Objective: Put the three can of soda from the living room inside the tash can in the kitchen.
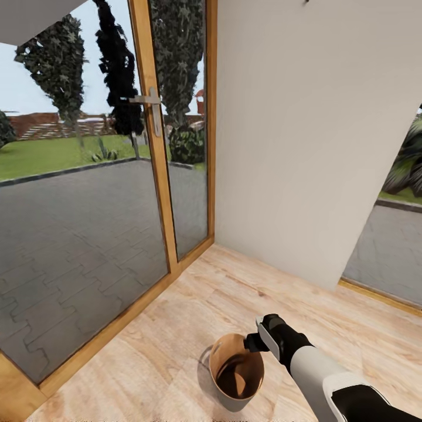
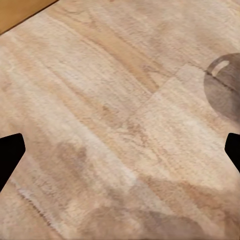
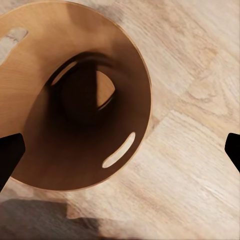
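r gripper [image 1: 256, 341] at rim of tash can [image 1: 236, 375], poised over its mouth, probably for drop. wrist cam: dark fingertips [image 3: 10, 155] far apart at frame edges, nothing btwn them, so open wide, empty. looks straight down orange-brown inside [image 3: 75, 100]; slot handles visible, bottom dark, can't tell if any soda can inside. l gripper [image 2: 120, 150]: tips wide too, holds nothing, hangs over plank floor [image 2: 100, 75]. bin stands on floor near corner w/ wood-framed glass door [image 1: 153, 135] and white wall [image 1: 310, 135].
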`<state>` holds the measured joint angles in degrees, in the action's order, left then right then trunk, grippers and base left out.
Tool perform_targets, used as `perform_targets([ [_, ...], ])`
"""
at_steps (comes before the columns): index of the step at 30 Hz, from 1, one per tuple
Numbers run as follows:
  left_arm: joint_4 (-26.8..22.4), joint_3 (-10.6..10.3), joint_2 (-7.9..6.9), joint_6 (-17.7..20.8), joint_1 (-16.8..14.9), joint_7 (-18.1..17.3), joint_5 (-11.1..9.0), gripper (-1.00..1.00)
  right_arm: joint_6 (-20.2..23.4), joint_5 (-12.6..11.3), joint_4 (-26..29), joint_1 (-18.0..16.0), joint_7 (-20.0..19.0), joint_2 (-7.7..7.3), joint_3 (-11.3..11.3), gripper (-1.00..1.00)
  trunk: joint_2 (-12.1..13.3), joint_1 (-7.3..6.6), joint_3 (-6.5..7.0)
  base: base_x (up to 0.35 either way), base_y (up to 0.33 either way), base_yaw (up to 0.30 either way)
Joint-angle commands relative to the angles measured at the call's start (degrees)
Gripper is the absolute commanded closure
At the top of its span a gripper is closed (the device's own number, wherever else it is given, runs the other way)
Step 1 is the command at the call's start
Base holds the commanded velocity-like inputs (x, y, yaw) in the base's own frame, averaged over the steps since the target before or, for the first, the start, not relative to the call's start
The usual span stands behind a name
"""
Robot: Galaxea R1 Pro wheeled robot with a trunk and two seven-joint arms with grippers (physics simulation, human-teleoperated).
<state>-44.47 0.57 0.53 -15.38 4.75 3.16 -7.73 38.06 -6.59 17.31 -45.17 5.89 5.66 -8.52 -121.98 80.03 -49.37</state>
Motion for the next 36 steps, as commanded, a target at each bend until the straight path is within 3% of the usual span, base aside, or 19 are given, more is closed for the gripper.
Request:
perform_targets([
  [1,0.0,0.0,0.0,0.0,0.0,0.0,0.0,-1.0,0.0,0.0,0.0,0.0,0.0,0.0,0.0,-1.0,0.0,0.0,-0.09,0.0,0.0,0.0],
  [36,0.0,0.0,0.0,0.0,0.0,-0.1,0.0,-1.0,0.1,0.1,0.0,0.0,0.0,-0.01,0.0,-1.0,0.0,0.0,-3.31,0.0,0.0,0.0],
])
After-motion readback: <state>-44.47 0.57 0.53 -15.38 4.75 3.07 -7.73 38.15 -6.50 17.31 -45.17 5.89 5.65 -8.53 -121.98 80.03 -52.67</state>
